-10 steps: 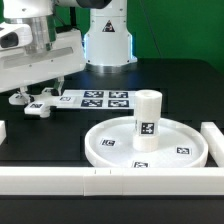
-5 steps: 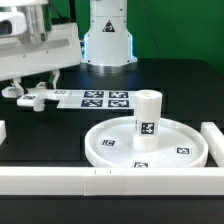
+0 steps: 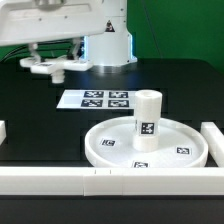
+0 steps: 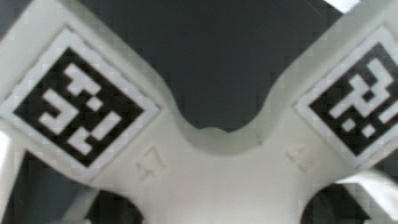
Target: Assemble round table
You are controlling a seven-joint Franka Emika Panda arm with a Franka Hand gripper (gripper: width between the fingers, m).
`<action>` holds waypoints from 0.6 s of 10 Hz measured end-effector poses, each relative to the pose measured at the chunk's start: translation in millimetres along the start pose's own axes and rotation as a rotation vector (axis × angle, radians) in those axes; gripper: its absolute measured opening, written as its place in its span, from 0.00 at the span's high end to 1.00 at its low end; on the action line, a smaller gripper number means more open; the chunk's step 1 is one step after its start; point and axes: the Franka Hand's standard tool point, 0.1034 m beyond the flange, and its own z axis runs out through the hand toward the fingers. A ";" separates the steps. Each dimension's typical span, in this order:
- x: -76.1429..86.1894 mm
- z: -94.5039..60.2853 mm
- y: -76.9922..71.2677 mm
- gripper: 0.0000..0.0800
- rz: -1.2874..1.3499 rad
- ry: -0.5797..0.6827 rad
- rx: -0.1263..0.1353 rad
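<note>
Black table (image 3: 40, 125); arm (image 3: 60, 22) high above, cross-shaped foot (image 3: 52, 67) gripped, off surface.

The black bench (image 3: 40, 125) carries the marker board (image 3: 96, 99), a thin white sheet printed with black-white square tags, lying flat toward the back. 1 long white bar (image 3: 100, 181) edges the near side. A shorter white bar (image 3: 213, 136) stands at the exterior view's right. Behind is a green backdrop (image 3: 175, 30).
</note>
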 end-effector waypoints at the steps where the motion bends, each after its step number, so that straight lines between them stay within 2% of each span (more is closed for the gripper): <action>1: 19.5 -4.3 -26.3 0.45 0.067 0.011 0.002; 3: 48.0 -2.2 -63.8 0.45 0.142 0.025 0.001; 4: 45.7 10.2 -59.5 0.45 0.112 0.061 0.012; 5: 38.9 18.6 -56.0 0.45 0.155 0.029 0.022; 6: 42.9 15.1 -58.1 0.45 0.146 0.036 0.020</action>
